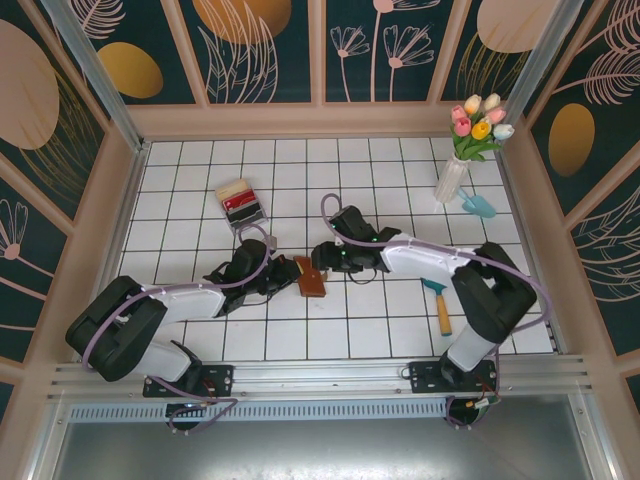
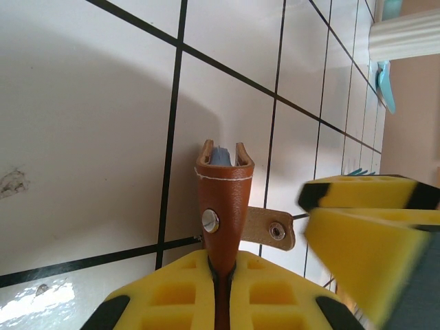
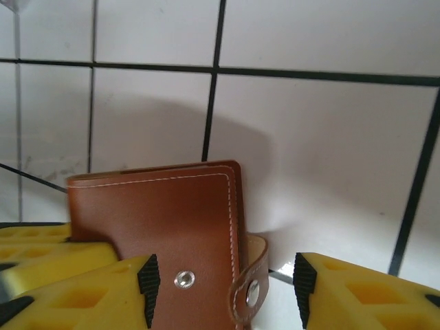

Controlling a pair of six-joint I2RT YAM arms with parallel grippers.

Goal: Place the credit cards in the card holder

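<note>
The brown card holder [image 1: 312, 277] is held tilted over the white tiles between my two grippers. My left gripper [image 1: 283, 277] is shut on it. In the left wrist view the yellow fingers [image 2: 221, 265] pinch the folded card holder [image 2: 223, 199], and a light blue card edge [image 2: 219, 157] shows inside its far end. Its snap strap [image 2: 271, 229] hangs loose to the right. My right gripper [image 1: 325, 258] is open. In the right wrist view its jaws [image 3: 223, 282] stand apart around the card holder's [image 3: 165, 227] corner and strap [image 3: 251, 292]. Credit cards [image 1: 241, 203] in red, black and whitish lie at the back left.
The cards sit in a clear tray [image 1: 257, 217]. A white vase of tulips [image 1: 455, 175] and a blue trowel [image 1: 480, 205] stand at the back right. A small garden rake lies beside the right arm. Wooden walls fence the tiled floor.
</note>
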